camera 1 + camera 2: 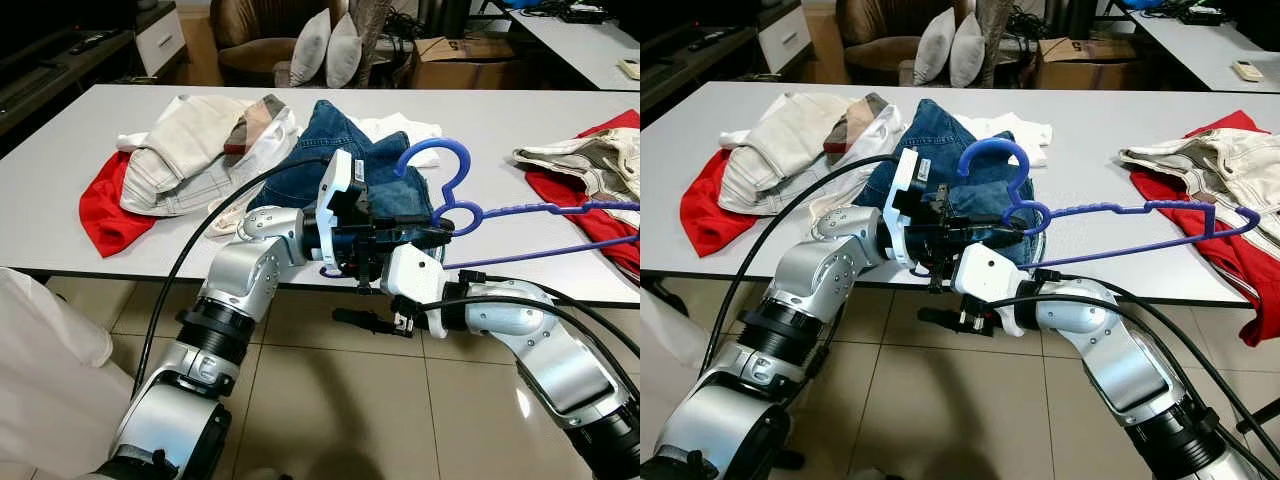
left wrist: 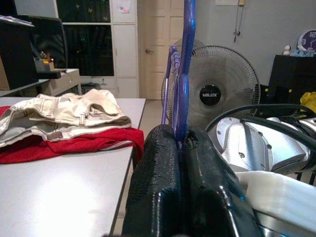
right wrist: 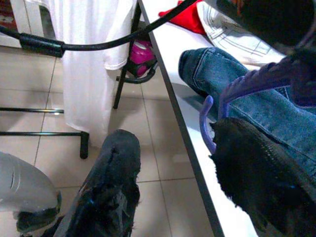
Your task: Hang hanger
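One blue hanger [image 1: 1110,215] hung in the air over the near edge of the white counter [image 1: 1090,130], its hook above a pair of blue jeans [image 1: 940,150]. The left gripper [image 2: 180,148] had its fingers closed tight on the hanger's neck, which the left wrist view showed close up; that view also took in a standing fan [image 2: 212,84] and a door [image 2: 158,44] beyond. The right gripper [image 3: 173,173] sat just below the counter edge, fingers spread apart and holding nothing, and its wrist view showed a white cloth [image 3: 94,59] hanging over the tiled floor [image 3: 163,163]. Two red garments [image 1: 105,205] lay on the counter, one at each end.
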Controlling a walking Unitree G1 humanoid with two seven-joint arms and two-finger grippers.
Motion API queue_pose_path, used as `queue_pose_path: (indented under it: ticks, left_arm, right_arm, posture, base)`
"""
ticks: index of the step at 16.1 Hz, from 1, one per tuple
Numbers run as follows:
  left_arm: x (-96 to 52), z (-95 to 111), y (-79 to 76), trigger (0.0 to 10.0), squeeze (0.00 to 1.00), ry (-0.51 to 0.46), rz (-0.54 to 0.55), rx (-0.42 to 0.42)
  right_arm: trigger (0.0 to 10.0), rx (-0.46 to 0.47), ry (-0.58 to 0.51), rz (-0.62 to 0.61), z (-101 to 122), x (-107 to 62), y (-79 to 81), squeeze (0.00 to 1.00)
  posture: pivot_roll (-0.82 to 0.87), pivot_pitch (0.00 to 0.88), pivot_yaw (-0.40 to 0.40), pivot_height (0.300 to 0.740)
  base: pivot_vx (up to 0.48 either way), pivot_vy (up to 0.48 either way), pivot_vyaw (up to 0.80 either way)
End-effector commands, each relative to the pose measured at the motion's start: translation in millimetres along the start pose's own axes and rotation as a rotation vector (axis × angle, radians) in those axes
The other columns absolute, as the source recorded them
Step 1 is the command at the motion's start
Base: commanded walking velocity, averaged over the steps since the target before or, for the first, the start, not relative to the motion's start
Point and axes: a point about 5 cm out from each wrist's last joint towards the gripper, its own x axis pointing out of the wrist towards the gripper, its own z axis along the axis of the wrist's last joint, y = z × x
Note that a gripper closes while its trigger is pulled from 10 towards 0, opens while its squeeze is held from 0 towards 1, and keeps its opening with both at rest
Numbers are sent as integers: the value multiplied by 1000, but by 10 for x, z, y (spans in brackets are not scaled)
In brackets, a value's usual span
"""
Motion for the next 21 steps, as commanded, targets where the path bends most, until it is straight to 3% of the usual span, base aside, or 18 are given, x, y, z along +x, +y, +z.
queue_pose_path:
  ticks: [1, 2, 3, 4, 5, 7, 9, 10, 12, 13, 15, 17, 18, 19, 21]
  left_arm:
    - [47, 63, 69, 0, 0, -22, 71, 48]
    - [57, 105, 162, 0, 0, -32, 169, 70]
    - [40, 250, 365, 0, 0, -47, 362, 105]
    - [5, 370, 466, 0, 0, -75, 451, 108]
    - [-8, 402, 486, 0, 0, -87, 468, 105]
    - [-189, 419, 562, 0, 0, -54, 561, 137]
    - [-479, 389, 609, 0, 0, 48, 701, 197]
    - [-697, 370, 579, 0, 0, 143, 772, 258]
    - [-969, 351, 430, 0, 0, 201, 847, 278]
    - [-1047, 339, 383, 0, 0, 203, 885, 270]
    - [-1320, 116, 129, 0, 0, 192, 1055, 151]
    - [-1361, -90, -11, 0, 0, 235, 1107, 129]
    - [-1361, -198, -95, 2549, 0, 260, 1132, 136]
    - [-1364, -344, -189, 10000, 0, 279, 1183, 117]
    - [-1368, -409, -225, 10000, 0, 282, 1223, 78]
  right_arm:
    - [10000, 28, 44, -97, -83, -130, -166, 0]
    - [10000, 32, 39, -98, -80, -130, -160, 0]
    - [10000, 61, 14, -100, -65, -132, -108, 0]
    - [10000, 89, -1, -99, -67, -151, -41, 0]
    - [10000, 98, -4, -99, -71, -160, -20, 0]
    - [10000, 133, 15, -129, -127, -253, 83, 0]
    - [10000, 154, 78, -274, -204, -379, 72, 0]
    - [10000, 182, 139, -454, -289, -457, 5, 0]
    - [10000, 263, 163, -720, -391, -540, -84, 0]
    - [10000, 275, 174, -776, -420, -561, -95, 0]
    - [10000, 405, 142, -968, -482, -560, -105, 0]
    - [10000, 517, 110, -1022, -516, -504, -66, 0]
    - [10000, 569, 112, -1054, -536, -485, -44, 0]
    - [10000, 638, 87, -1078, -544, -465, -24, 0]
    - [10000, 669, 52, -1082, -532, -458, -24, 0]
  posture:
    - [-116, 0, 95, 740]
    - [-114, 0, 93, 740]
    - [-114, 0, 93, 740]
    - [-111, 0, 85, 740]
    - [-111, 0, 85, 740]
    - [-115, 0, 96, 740]
    - [-120, 0, 105, 740]
    - [-119, 0, 103, 740]
    - [-106, 0, 85, 740]
    - [-100, 0, 74, 740]
    - [-90, 0, 45, 740]
    - [-84, 0, 37, 740]
    - [-79, 0, 30, 740]
    - [-72, 0, 20, 740]
    - [-72, 0, 20, 740]
  base:
    - [0, 0, 0]
    - [0, 0, 0]
    - [0, 0, 0]
    - [0, 0, 0]
    - [0, 0, 0]
    - [0, 0, 0]
    - [0, 0, 0]
    - [0, 0, 0]
    - [0, 0, 0]
    - [0, 0, 0]
    - [0, 0, 0]
    - [0, 0, 0]
    - [0, 0, 0]
    - [0, 0, 0]
    - [0, 0, 0]
